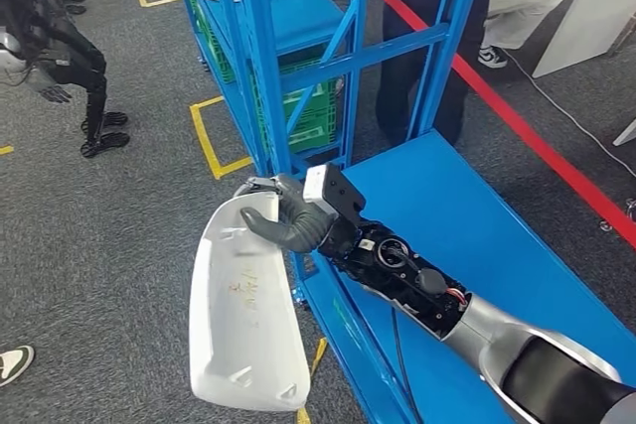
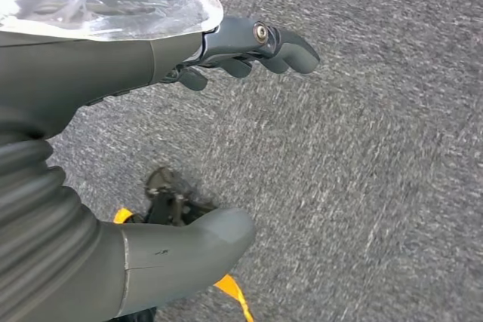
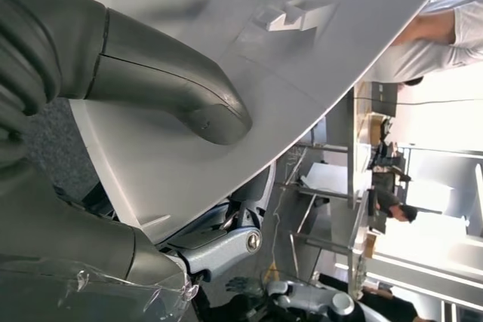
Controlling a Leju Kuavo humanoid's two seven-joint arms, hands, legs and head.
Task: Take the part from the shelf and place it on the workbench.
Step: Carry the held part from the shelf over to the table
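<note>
White moulded part point(image 1: 243, 315) is held by the right hand point(image 1: 288, 217) at its upper edge, thumb point(image 3: 170, 84) laid across the face and fingers behind the rim. Part hangs over the grey floor point(image 1: 112, 245), just beside the near corner of the blue worktop point(image 1: 450, 235) and not resting on it. Left hand point(image 2: 170, 148) hangs above the floor, thumb and fingers apart, holding nothing. Green crate point(image 1: 315, 111) sits low in the blue shelf point(image 1: 262, 47); contents cannot be made out.
</note>
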